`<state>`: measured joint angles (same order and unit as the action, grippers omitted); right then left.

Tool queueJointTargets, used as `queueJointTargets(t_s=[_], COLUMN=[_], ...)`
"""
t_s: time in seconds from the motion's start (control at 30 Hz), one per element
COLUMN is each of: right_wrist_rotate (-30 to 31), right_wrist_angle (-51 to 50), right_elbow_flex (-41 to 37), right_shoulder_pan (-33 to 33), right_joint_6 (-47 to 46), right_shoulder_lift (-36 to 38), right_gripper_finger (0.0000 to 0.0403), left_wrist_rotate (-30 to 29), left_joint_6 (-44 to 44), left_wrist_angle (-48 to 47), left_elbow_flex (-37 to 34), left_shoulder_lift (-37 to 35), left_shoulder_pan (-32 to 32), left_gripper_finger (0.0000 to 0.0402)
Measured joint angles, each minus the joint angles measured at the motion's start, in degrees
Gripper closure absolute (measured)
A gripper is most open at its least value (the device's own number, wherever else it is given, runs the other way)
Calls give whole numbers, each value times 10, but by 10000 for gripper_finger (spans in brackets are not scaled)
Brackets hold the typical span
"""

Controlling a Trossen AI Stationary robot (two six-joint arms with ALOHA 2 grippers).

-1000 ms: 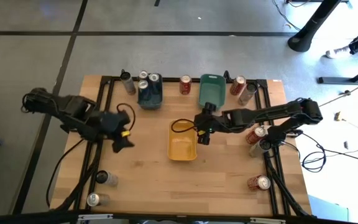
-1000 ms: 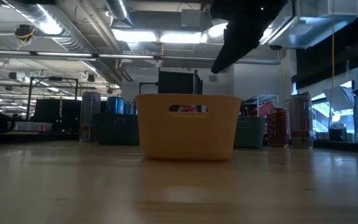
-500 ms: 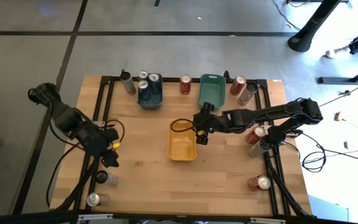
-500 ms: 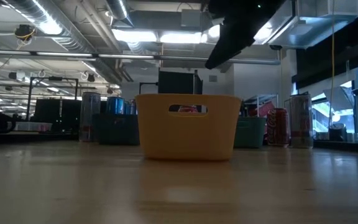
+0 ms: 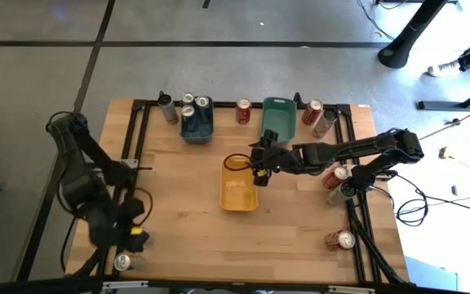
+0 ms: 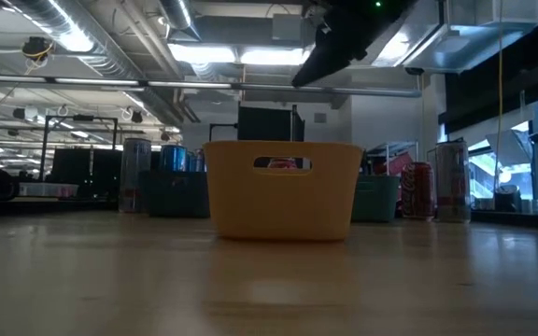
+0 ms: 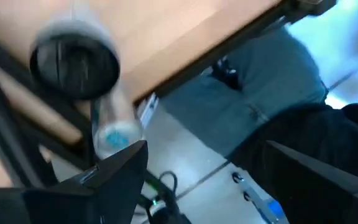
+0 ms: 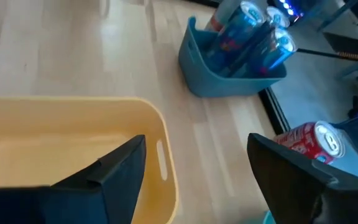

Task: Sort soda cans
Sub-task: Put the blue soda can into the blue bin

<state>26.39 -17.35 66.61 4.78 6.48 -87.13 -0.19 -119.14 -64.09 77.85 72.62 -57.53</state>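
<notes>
Right gripper [image 5: 259, 170] hovers over the far right edge of the yellow bin [image 5: 239, 194] at table centre, fingers partly open, nothing btwn them. Dark blue bin [image 5: 197, 124] w/ blue cans [image 8: 253, 31] sits at the far edge, teal bin [image 5: 277, 117] just right of it. Red can [image 5: 243, 112] stands btwn those two bins; more red cans [image 5: 339, 175] beside the right arm and one standing near the front right corner [image 5: 339, 239].

Left gripper [image 5: 129, 233] is down at the front left corner, fingers apart and empty, covering the dark can [image 7: 74, 62] in the high view; silver can [image 5: 121, 262] just in front of it. Left wrist view is blurred. In the low view the yellow bin blocks most of the things behind it.
</notes>
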Motion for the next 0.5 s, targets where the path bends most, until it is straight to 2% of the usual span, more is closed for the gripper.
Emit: queueJointTargets(t_s=[0.23, 0.33, 0.5], right_wrist_rotate=[-5, -5, -5], right_wrist_angle=[17, 30, 47], right_elbow_flex=[0, 0, 0], right_shoulder_pan=[-4, -4, -5], right_joint_6=[3, 11, 19], right_shoulder_lift=[0, 0, 0], right_gripper_finger=[123, 123, 123], left_wrist_rotate=[1, 0, 0], left_joint_6=[-110, -109, -82], left_wrist_angle=[-104, -137, -138], left_elbow_flex=[73, 73, 73], left_shoulder_lift=[93, 122, 153], left_shoulder_pan=[-70, -80, -85], left_gripper_finger=[94, 94, 94])
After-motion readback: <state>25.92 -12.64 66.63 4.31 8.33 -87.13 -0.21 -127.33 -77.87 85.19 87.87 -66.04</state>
